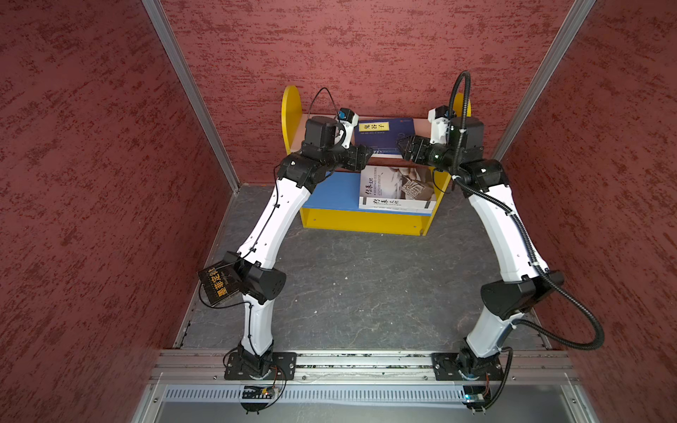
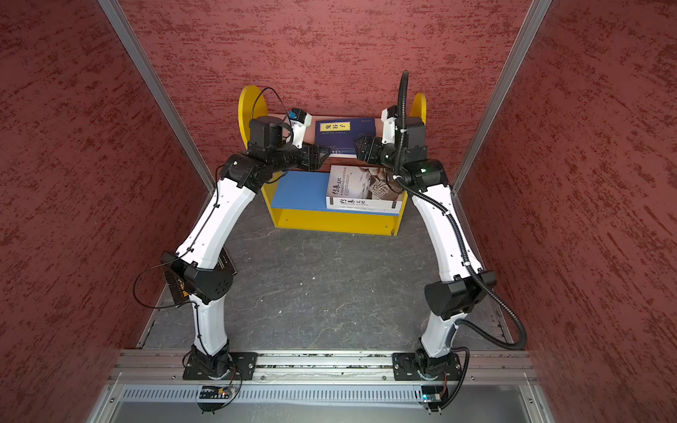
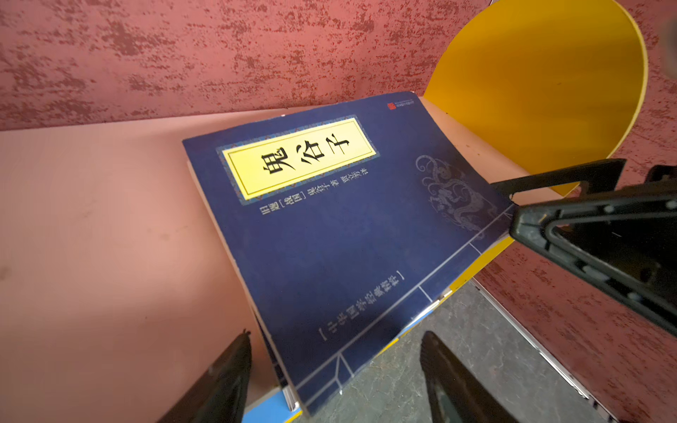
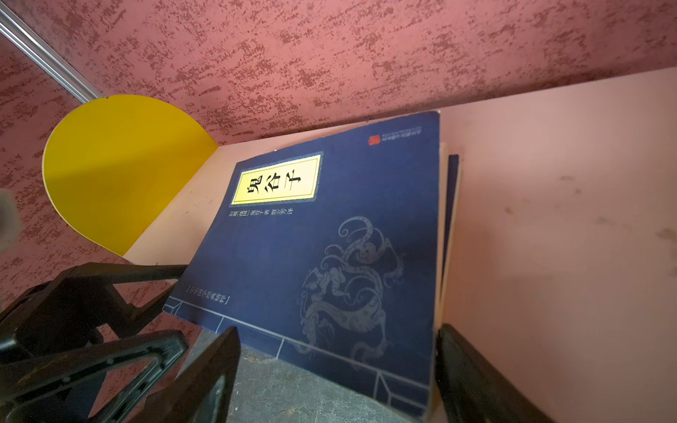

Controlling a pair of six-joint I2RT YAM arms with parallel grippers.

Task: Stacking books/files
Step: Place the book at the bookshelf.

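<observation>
The left pincer has its jaws apart astride the near corner of the navy book, and the right pincer stands likewise open at the opposite front corner; neither clamps anything. The book lies flat on the pink top shelf of the yellow bookcase, its front edge overhanging. It looks like a thin softcover, light and limp. It would likely sag or curl if lifted by one corner, so pinching the overhanging edge at both corners seems the best hold. The right wrist view alone shows a second navy book peeking from beneath, which could drag along. Only the top views show the white-grey book on the lower blue shelf and the black book with gold characters on the table by the left arm's elbow.
</observation>
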